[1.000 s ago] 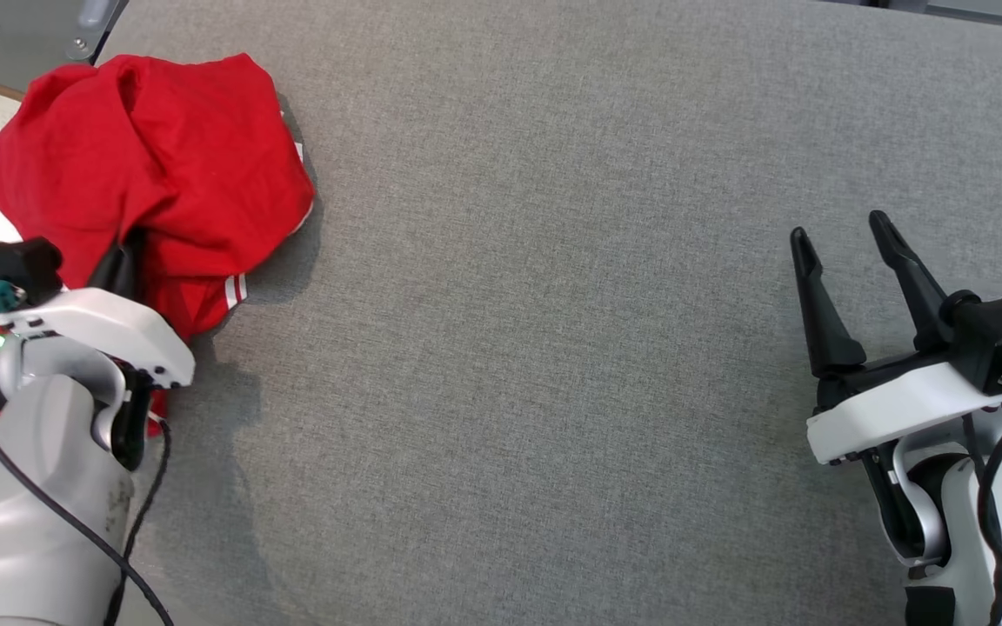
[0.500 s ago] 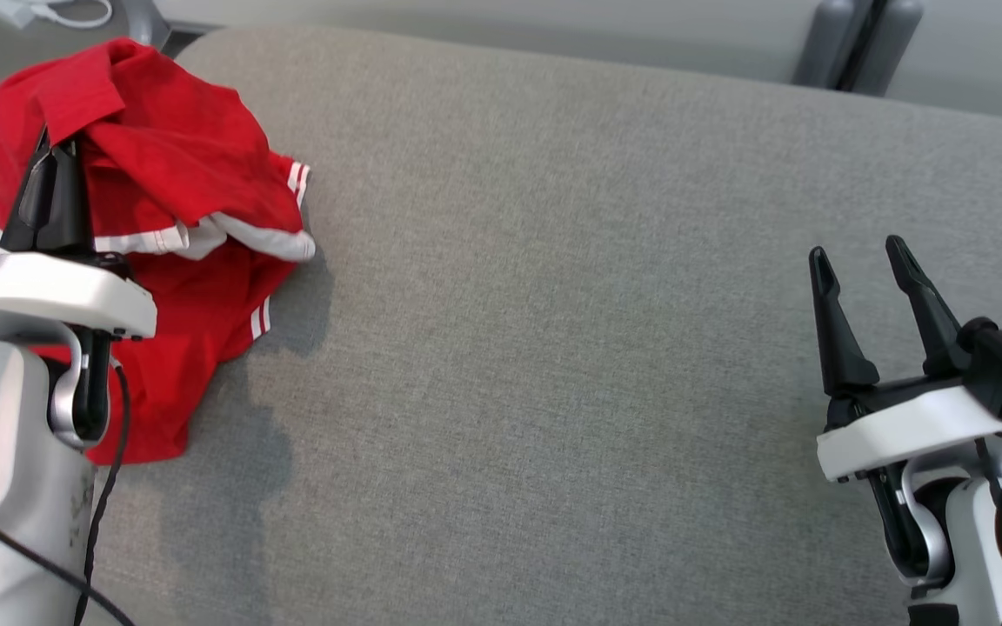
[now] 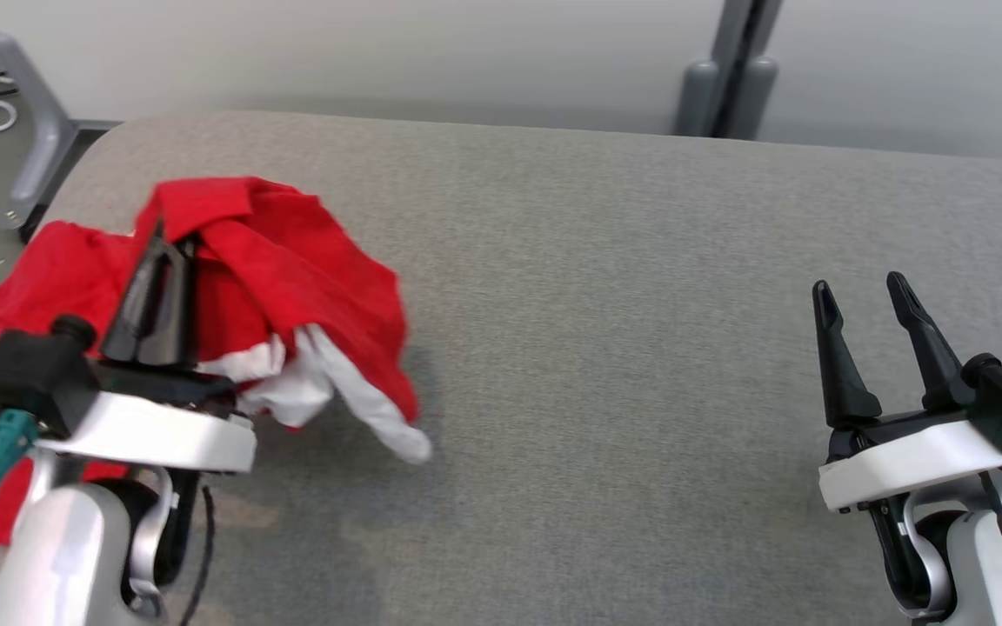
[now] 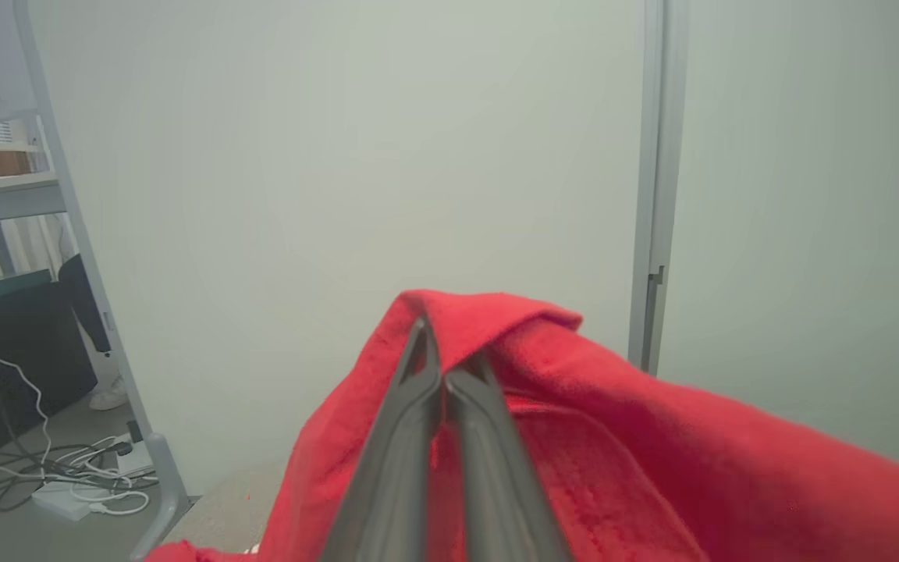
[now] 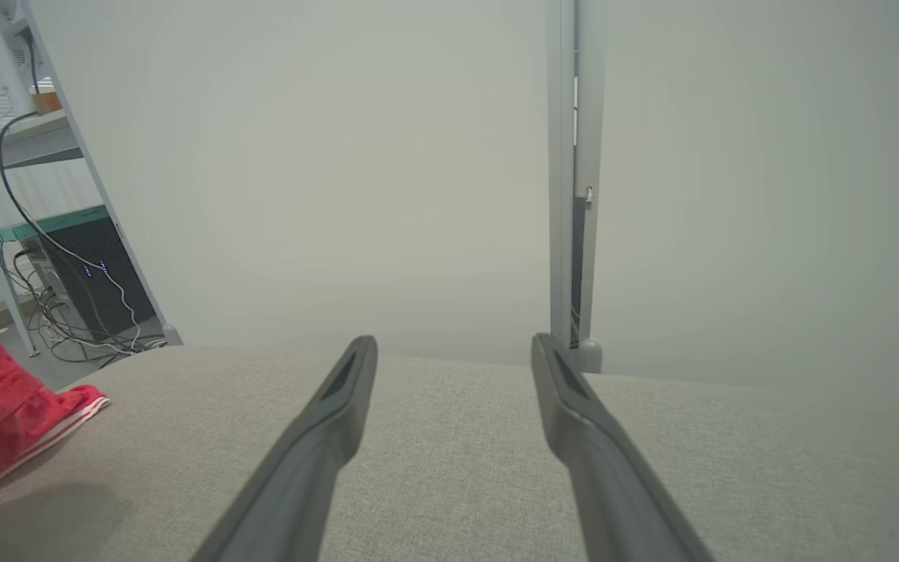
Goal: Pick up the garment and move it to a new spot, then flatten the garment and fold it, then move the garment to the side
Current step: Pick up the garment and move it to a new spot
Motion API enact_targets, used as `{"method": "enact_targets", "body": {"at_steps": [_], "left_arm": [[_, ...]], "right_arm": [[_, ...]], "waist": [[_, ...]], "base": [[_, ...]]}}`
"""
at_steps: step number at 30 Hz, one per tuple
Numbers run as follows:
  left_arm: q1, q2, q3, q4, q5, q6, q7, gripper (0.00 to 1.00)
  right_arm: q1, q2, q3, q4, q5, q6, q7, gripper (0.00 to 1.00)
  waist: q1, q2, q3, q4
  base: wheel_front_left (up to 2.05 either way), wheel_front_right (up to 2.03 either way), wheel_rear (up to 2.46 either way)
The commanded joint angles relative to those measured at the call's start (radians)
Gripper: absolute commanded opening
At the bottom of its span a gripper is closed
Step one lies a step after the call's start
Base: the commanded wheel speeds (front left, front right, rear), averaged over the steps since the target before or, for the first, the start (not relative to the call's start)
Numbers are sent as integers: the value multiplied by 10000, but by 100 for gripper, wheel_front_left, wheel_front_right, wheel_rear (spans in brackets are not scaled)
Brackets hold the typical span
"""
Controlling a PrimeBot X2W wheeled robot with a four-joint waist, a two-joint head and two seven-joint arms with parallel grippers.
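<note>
The red garment (image 3: 310, 269) was held pinched in the closed left tool (image 3: 160, 248) at nine o'clock on the grey table (image 3: 605, 304), its cloth draped over the fingers (image 3: 151, 304). The right tool (image 3: 856, 283) was seen spread wide, holding nothing, at four o'clock, well apart from the garment.

— Any words or numbers to read on the red garment (image 3: 292, 261)?
— None. No print or tag can be made out on its cloth or its white trim.
— And the dark box (image 4: 5, 359), well to the left of the garment in the left wrist view?
— Two small blue lights on it, but no legible label.
</note>
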Motion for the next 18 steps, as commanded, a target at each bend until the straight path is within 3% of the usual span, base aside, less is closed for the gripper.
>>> {"method": "enact_targets", "body": {"at_steps": [1,4,9,18], "left_arm": [[91,46,12,-95,83,56,25,0],[261,-125,-238,-622,49,123,302,0],[4,-355,-888,-760,11,-140,601,0],[-1291,-1005,-2502,409,337,-875,1183,0]], "right_arm": [[26,-48,10,-67,8,23,-42,100],[-66,-48,14,-125,-61,23,-53,100],[-223,-53,42,-229,-107,23,-94,100],[-309,-49,-75,-306,203,23,-277,100]], "waist": [[0,0,-13,-291],[0,0,97,-772],[0,0,373,-1752],[0,0,1191,-3394]], "base": [[0,0,0],[0,0,0],[0,0,0],[0,0,0]]}}
